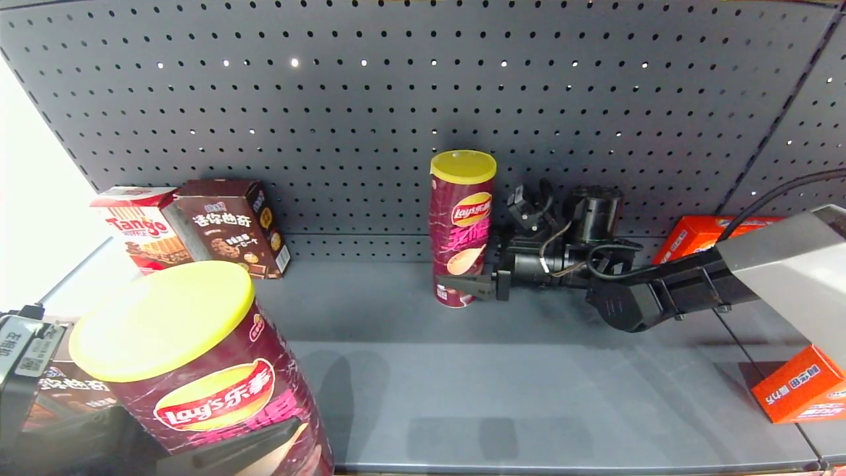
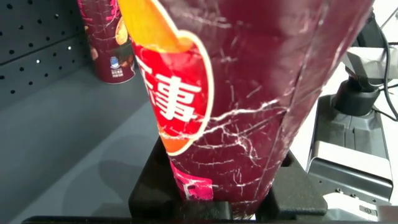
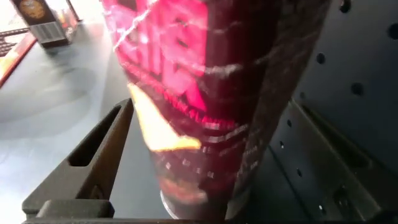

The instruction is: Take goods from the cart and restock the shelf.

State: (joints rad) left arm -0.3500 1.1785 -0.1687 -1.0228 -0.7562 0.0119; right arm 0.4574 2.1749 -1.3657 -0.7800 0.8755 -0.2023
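Where the left arm ends, closest in, the left hand (image 2: 227,194) is clenched on the near can (image 1: 192,370). It is maroon with a yellow lid, upright, by the front left corner of the shelf (image 1: 529,396).

Shelf: flat grey metal, matte, with a seam running across it partway back. Soft shadows lie on the front board.

Front right: an orange box (image 1: 800,387) lying flat by the edge.

Mid-shelf, toward the back: the far can (image 1: 461,228), same maroon and yellow, stands upright on the shelf just before the back wall. The right hand (image 1: 459,283) sits around its lower part, arm coming in from the right. Open, not gripping.

Back left: a red-and-white wafer box (image 1: 135,228) and a brown cookie box (image 1: 234,225), touching side by side, against the wall.

Back right: a second orange box (image 1: 700,238), behind the right arm.

Rear wall: dark grey pegboard (image 1: 396,99). Light shows through some holes in the upper rows. Bright white glare beyond the shelf's left end.
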